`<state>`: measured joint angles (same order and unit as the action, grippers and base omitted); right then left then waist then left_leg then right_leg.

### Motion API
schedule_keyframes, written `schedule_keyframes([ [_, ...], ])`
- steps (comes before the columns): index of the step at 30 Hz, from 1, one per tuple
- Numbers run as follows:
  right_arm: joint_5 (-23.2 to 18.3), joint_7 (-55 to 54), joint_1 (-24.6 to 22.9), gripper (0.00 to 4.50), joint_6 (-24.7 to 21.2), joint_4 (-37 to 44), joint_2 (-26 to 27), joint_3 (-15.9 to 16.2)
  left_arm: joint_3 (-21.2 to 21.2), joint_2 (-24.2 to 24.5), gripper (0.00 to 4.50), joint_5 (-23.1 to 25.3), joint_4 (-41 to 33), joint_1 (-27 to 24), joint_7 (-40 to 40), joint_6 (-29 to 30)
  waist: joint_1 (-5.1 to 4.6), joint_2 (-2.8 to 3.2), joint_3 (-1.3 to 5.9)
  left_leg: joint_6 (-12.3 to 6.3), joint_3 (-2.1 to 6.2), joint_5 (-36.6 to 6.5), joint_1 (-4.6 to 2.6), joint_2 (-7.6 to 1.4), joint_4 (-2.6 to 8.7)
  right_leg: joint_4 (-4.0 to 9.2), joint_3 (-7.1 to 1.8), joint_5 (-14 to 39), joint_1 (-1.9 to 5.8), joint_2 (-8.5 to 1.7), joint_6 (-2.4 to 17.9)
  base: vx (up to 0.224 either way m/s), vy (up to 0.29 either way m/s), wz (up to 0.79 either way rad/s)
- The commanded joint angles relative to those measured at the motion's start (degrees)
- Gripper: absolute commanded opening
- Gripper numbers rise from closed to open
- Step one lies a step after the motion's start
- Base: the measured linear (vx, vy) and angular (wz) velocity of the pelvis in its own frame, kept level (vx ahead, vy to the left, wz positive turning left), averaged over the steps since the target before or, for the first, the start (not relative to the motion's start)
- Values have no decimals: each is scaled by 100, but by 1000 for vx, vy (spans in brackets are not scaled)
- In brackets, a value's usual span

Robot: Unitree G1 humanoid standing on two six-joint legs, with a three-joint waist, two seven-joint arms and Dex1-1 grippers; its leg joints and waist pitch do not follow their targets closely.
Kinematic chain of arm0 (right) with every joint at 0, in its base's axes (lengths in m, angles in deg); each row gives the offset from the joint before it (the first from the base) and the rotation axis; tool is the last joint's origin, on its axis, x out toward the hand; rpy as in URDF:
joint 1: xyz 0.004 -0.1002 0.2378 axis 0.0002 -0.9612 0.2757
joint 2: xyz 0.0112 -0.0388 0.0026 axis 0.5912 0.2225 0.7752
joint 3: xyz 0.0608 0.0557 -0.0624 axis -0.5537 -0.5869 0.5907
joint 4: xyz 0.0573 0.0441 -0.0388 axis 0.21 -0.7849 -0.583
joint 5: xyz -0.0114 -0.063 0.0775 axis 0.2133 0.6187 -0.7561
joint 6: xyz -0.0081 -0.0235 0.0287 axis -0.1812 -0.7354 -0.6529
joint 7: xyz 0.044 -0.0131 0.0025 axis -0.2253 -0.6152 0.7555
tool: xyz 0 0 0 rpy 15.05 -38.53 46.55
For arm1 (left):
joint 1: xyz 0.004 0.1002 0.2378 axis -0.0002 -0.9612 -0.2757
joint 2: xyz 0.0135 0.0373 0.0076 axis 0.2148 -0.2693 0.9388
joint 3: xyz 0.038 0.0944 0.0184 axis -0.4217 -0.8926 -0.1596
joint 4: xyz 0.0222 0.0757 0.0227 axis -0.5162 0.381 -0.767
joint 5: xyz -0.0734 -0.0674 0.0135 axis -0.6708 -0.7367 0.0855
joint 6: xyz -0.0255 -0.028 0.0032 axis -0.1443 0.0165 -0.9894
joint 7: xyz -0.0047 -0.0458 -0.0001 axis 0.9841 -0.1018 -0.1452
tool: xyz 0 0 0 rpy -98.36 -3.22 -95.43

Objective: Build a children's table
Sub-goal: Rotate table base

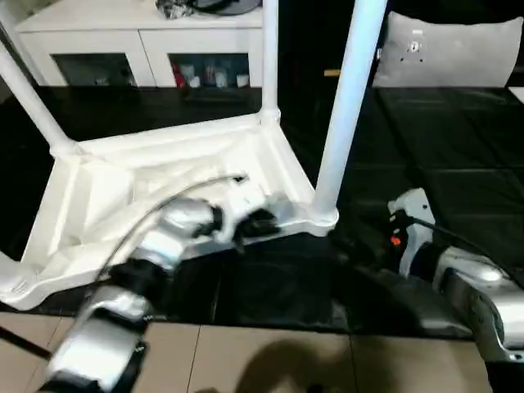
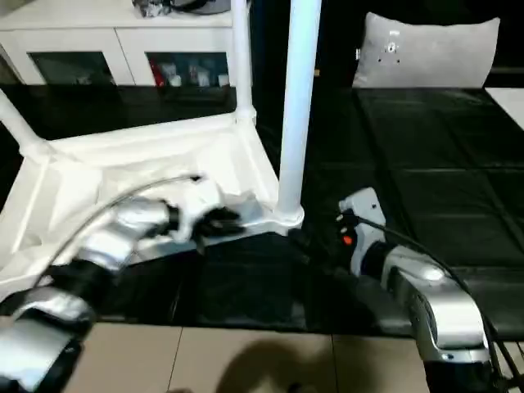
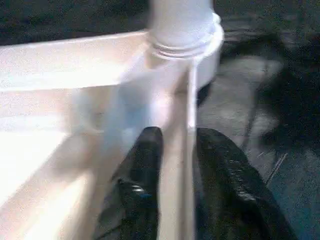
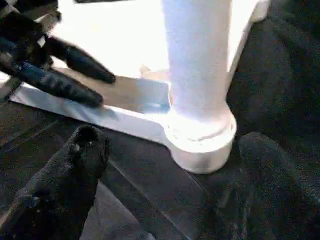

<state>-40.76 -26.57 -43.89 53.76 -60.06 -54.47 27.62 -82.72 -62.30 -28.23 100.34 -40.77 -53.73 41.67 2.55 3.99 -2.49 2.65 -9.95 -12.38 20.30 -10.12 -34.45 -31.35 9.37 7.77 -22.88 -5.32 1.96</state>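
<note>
The white children's table [image 1: 123, 192] lies upside down on black floor mats, its ribbed underside facing up. Legs stand upright in the near right corner [image 1: 348, 98], the far right corner [image 1: 268, 57] and the far left corner [image 1: 29, 90]. My left gripper [image 1: 260, 221] is at the table's near rim, just left of the near right corner socket [image 1: 323, 217]. Its fingers [image 3: 145, 165] straddle the thin rim wall and are shut on it. My right gripper [image 4: 172, 140] is open and held above the mat, one finger [image 4: 75, 165] on each side of that corner socket [image 4: 200, 145], not touching it.
A white cabinet with glass doors [image 1: 139, 49] stands at the back left. At the back right a grey cushion [image 1: 450, 49] leans upright. Black mats [image 1: 426, 139] cover the floor around the table, and tan tiles [image 1: 270, 360] begin at the near edge.
</note>
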Motion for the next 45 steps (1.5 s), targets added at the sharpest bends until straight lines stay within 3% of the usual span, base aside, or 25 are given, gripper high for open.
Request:
schedule_keyframes([
  [1, 105, -105, 220, 450, 175, -85, 37, 85, 106, 213, 168, -13, -557, -196, -67, 356, -1, -19, 348, -403, 145, -988, -13, -325, 412, 398, -345, 2208, 364, -433, 560, 0, 0, 0],
  [4, 125, -99, 335, 450, 197, -145, 95, 138, 162, 412, 189, -25, -1017, -394, -111, 587, -46, -26, 336, -355, 133, -1119, -34, -292, 406, 443, -344, 2464, 344, -417, 453, 0, 0, 0],
  [6, 251, -144, 467, 450, 252, -225, 154, 285, 232, 706, 199, -31, -1615, -680, -185, 904, -58, -1, 358, -317, 163, -1063, -11, -326, 419, 386, -360, 2310, 360, -425, 477, 0, 0, 0],
  [11, 601, -684, 881, 450, 657, -919, 427, 416, 336, 1176, 250, -255, -2672, -1249, -399, 1695, -78, 54, 390, -220, 168, -987, -48, -347, 419, 290, -401, 1945, 333, -448, 705, 0, 0, 0],
  [12, 667, -790, 996, 450, 771, -1135, 507, 434, 350, 1254, 264, -288, -2808, -1343, -447, 1808, -113, 44, 360, -237, 158, -1042, -16, -315, 427, 308, -395, 2001, 334, -415, 712, 0, 0, 0],
  [13, 708, -852, 1067, 450, 845, -1271, 551, 448, 355, 1306, 274, -307, -2915, -1407, -470, 1899, -110, 49, 360, -227, 151, -1071, -36, -314, 424, 322, -402, 2025, 326, -412, 712, 0, 0, 0],
  [14, 747, -907, 1137, 450, 903, -1392, 595, 463, 351, 1356, 278, -293, -2980, -1454, -483, 1946, -100, 5, 364, -252, 148, -1052, -33, -301, 418, 310, -410, 2031, 332, -417, 737, 0, 0, 0],
  [16, 803, -1072, 1325, 450, 1028, -1694, 736, 442, 329, 1442, 282, -192, -3040, -1536, -437, 1988, -83, 30, 355, -274, 133, -1070, -62, -296, 409, 334, -416, 2113, 299, -401, 689, 0, 0, 0],
  [17, 808, -1177, 1494, 450, 1129, -1954, 868, 402, 298, 1511, 287, -120, -3080, -1603, -400, 2029, -104, -11, 355, -273, 148, -1042, -12, -284, 421, 307, -411, 2140, 336, -408, 689, 0, 0, 0],
  [20, 755, -1289, 1871, 450, 1460, -2578, 1163, 312, 195, 1641, 320, 74, -3113, -1731, -233, 2071, -137, 23, 345, -230, 144, -1232, -55, -277, 412, 338, -415, 2378, 293, -406, 639, 0, 0, 0],
  [24, 657, -1435, 2209, 450, 1735, -3157, 1430, 185, 182, 1645, 351, 203, -3065, -1750, 132, 2104, -151, 37, 343, -211, 153, -1293, -54, -280, 419, 336, -416, 2407, 302, -395, 618, 0, 0, 0],
  [25, 655, -1572, 2254, 450, 1810, -3234, 1496, 128, 165, 1669, 351, 289, -3020, -1768, 227, 2041, -151, -58, 360, -229, 144, -1195, -47, -291, 419, 328, -429, 2273, 303, -391, 638, 0, 0, 0],
  [26, 656, -1616, 2267, 450, 1835, -3258, 1516, 110, 159, 1677, 351, 316, -3006, -1774, 255, 2020, -119, 2, 362, -234, 153, -1100, -46, -292, 417, 286, -437, 2177, 304, -400, 678, 0, 0, 0],
  [27, 635, -1786, 2300, 450, 1927, -3325, 1606, 22, 140, 1710, 351, 394, -2962, -1817, 338, 1969, -114, 11, 371, -234, 151, -1052, -48, -300, 416, 281, -442, 2103, 300, -398, 688, 0, 0, 0],
  [31, 539, -2108, 2336, 450, 2189, -3522, 1781, -249, 165, 1731, 351, 565, -2873, -1956, 654, 1853, -121, -15, 380, -254, 138, -920, -32, -291, 414, 232, -459, 1818, 310, -399, 782, 0, 0, 0],
  [39, 465, -2696, 2395, 450, 2668, -3851, 1694, -777, 277, 1684, 351, 580, -2667, -1928, 1030, 1637, -106, -5, 364, -173, 127, -1216, -89, -282, 418, 297, -456, 2227, 259, -385, 690, 0, 0, 0],
  [45, 418, -2891, 2328, 450, 2759, -3867, 1387, -1113, 200, 1607, 351, 632, -2423, -1823, 1238, 1464, -53, -51, 402, -293, 111, -794, -34, -276, 389, 209, -484, 1726, 298, -396, 813, 0, 0, 0],
])
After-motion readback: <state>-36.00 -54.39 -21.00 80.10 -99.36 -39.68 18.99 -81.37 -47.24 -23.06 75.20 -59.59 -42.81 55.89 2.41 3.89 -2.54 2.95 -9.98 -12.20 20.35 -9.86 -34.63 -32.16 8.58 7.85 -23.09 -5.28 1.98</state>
